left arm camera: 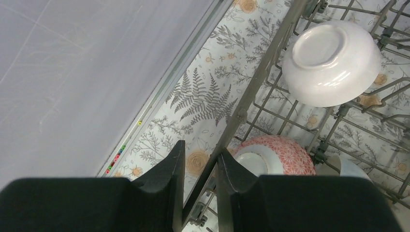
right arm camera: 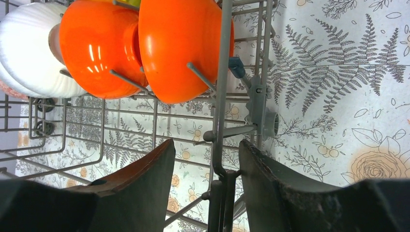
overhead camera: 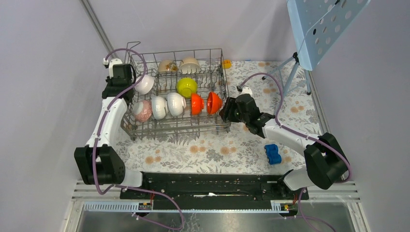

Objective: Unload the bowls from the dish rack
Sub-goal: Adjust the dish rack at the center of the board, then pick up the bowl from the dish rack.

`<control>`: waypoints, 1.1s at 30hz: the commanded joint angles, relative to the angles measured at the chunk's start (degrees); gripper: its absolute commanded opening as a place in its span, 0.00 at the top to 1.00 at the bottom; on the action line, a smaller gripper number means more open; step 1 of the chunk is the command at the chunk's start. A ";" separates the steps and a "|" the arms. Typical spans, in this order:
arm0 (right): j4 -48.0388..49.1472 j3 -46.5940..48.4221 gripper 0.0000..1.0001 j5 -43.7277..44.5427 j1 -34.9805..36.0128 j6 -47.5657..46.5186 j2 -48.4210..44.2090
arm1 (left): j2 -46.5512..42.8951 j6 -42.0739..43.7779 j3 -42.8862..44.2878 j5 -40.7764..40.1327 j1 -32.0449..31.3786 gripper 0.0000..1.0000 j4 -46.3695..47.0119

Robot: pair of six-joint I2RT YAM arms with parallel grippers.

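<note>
The grey wire dish rack (overhead camera: 176,126) holds several bowls: two orange-red (overhead camera: 196,104), one yellow-green (overhead camera: 186,87), white ones (overhead camera: 159,107), a pink-speckled one (overhead camera: 141,111) and two beige at the back (overhead camera: 167,66). My left gripper (overhead camera: 123,96) is at the rack's left side. Its fingers (left arm camera: 200,154) are slightly open at the rim wire (left arm camera: 261,72), next to the pink-speckled bowl (left arm camera: 285,152) and below a white bowl (left arm camera: 333,60). My right gripper (overhead camera: 225,112) straddles the right rim wire (right arm camera: 223,72); it (right arm camera: 207,147) is open, with gaps either side, just below the orange bowls (right arm camera: 179,48).
A blue toy car (overhead camera: 272,153) lies on the floral cloth near the right arm. A small yellow object (overhead camera: 226,63) sits just right of the rack, near its back corner. A perforated pale panel on a tripod (overhead camera: 319,24) stands at the back right. Walls close in on the left and rear.
</note>
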 commanded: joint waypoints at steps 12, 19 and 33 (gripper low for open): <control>-3.58 -0.03 0.24 -4.81 2.26 2.56 -2.75 | -7.37 -16.72 -4.09 -0.08 0.88 0.21 11.22; -9.61 0.67 0.08 1.96 2.21 -2.20 -7.83 | -15.92 -18.36 -4.46 3.87 0.82 0.01 9.00; -13.97 -5.03 0.00 10.45 2.15 -5.06 -24.34 | -19.36 -16.09 -0.49 8.82 -30.73 0.01 7.74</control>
